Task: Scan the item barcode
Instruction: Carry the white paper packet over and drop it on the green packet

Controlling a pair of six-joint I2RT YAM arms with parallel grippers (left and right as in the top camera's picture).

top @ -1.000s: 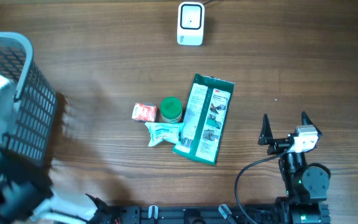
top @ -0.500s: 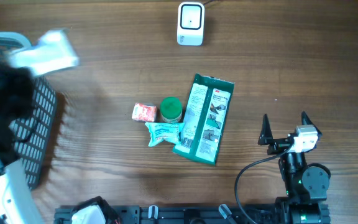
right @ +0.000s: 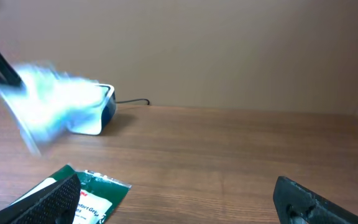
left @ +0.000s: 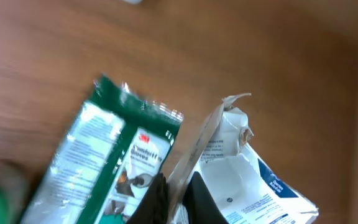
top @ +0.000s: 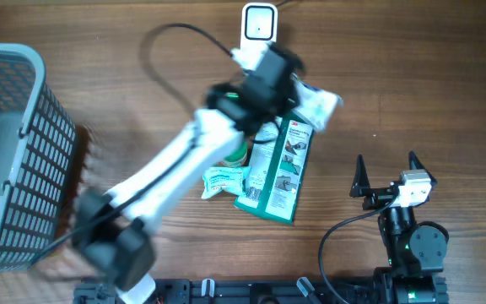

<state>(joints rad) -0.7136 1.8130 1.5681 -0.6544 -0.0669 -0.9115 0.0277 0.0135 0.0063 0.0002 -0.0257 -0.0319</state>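
Woodgrain brown table (top: 125, 76) holds 1 white rounded plastic barcode scanner (top: 259, 32) at its far edge and 1 grey plastic mesh basket (top: 24, 52) with a smooth rim at the left. Near the middle lies 1 flat glossy green film package (top: 277, 169) with white printed panels. Touching its left side is 1 crumpled white-and-green sachet (top: 224, 180). 1 round green lid (top: 240, 154) shows partly from under the left arm.

The left gripper (left: 176, 196) is clamped tight on a creased edge of 1 white crinkled film pouch (top: 317, 101) with blue print. In the left wrist view the pouch's upper edge looks ragged. It hangs off the table, just right of the scanner and over the far end of the green package. In the right wrist view it is a white-blue blur in front of the scanner.

The right gripper (top: 386, 165) stands well apart at the near right, its 2 black pointed fingers (right: 48, 198) spread wide with nothing between them.
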